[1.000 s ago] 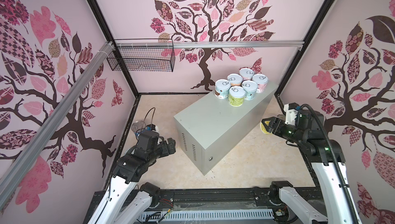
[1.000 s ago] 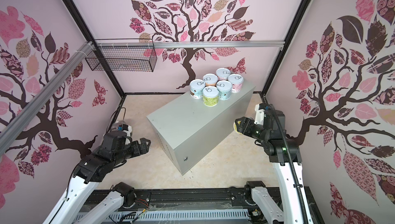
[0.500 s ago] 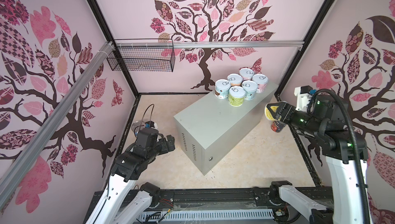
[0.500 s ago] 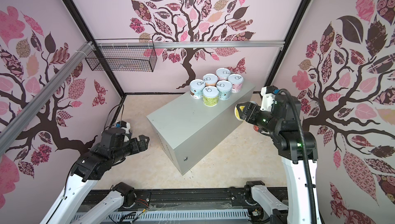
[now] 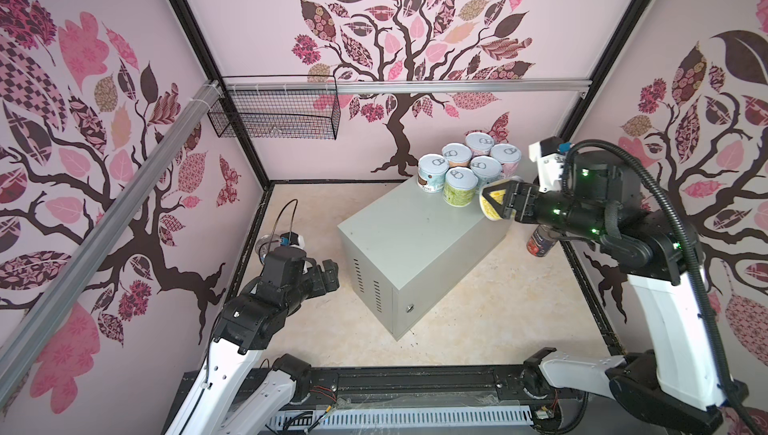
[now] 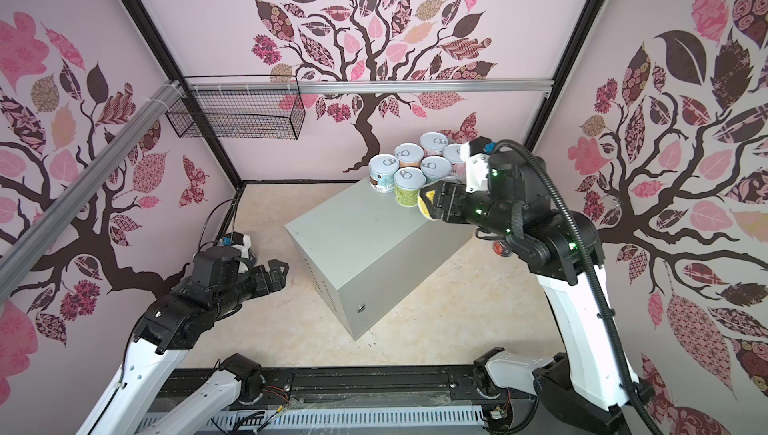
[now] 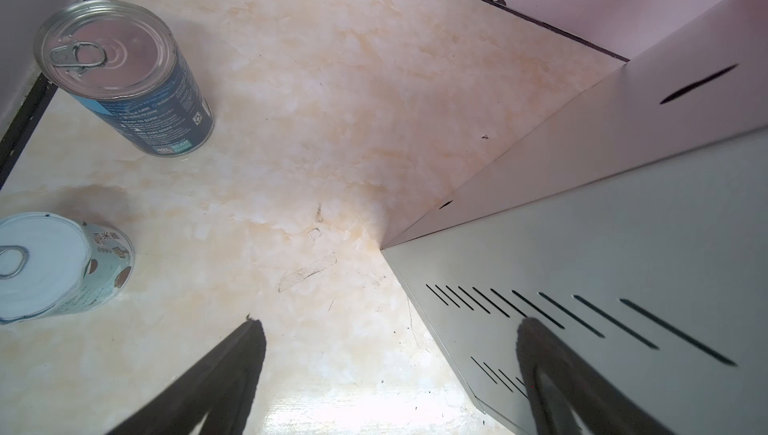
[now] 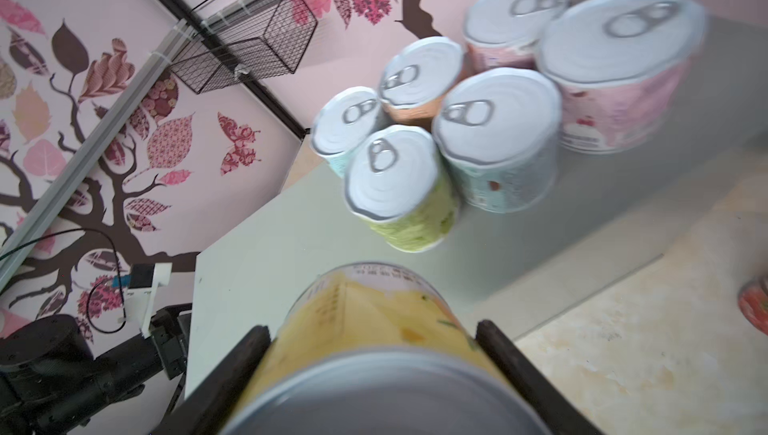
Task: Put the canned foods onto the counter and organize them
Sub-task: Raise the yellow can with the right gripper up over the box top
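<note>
Clamped on the tilted yellow can [image 8: 374, 320], the right gripper [image 5: 503, 204] could knock the green can [image 5: 459, 188] just beside it, or drop its load off the counter [image 5: 407, 237] edge. Short, with a plain metal end, it hung at five o'clock of the six cans [image 5: 469, 163]. The left gripper [image 5: 330, 277] fingers stood apart, empty

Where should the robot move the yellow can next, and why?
Probably shift the yellow can over the bare top of the grey metal box, beside the green can: the right gripper holds it tilted near the box's edge.
</note>
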### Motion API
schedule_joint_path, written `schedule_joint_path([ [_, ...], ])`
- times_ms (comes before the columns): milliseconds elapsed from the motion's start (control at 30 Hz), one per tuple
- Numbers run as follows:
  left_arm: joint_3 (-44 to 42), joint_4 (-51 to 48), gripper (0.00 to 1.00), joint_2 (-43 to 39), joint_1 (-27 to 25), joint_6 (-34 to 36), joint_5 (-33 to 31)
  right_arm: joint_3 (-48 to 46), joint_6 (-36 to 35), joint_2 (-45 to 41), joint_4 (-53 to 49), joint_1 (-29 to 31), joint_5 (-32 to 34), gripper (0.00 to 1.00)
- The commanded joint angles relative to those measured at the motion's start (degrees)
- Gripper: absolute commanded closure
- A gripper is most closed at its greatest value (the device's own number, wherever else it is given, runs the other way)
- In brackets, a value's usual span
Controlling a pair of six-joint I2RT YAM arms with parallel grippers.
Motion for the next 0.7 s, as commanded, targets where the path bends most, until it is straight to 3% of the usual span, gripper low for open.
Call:
schedule_joint_path([
  [0,3.2,0.2,0.02,-0.7,0.0,0.7,-0.7,7.1,-0.3,4.1,-0.6,8.6,12.5,0.56],
  [100,3.1,-0.1,0.02,-1.1,0.0,0.9,-0.8,13.0,-0.8,8.9,-2.6,15.3,17.0,0.56],
  [300,2.5,-0.2,0.02,-1.8,0.0,1.1,-0.9,20.1,-3.0,16.8,-4.6,22.8,22.1,0.56],
  [667,1.6,-0.1,0.02,-2.7,0.0,2.1,-1.8,24.0,-5.7,26.2,-5.8,23.9,24.8,0.55],
])
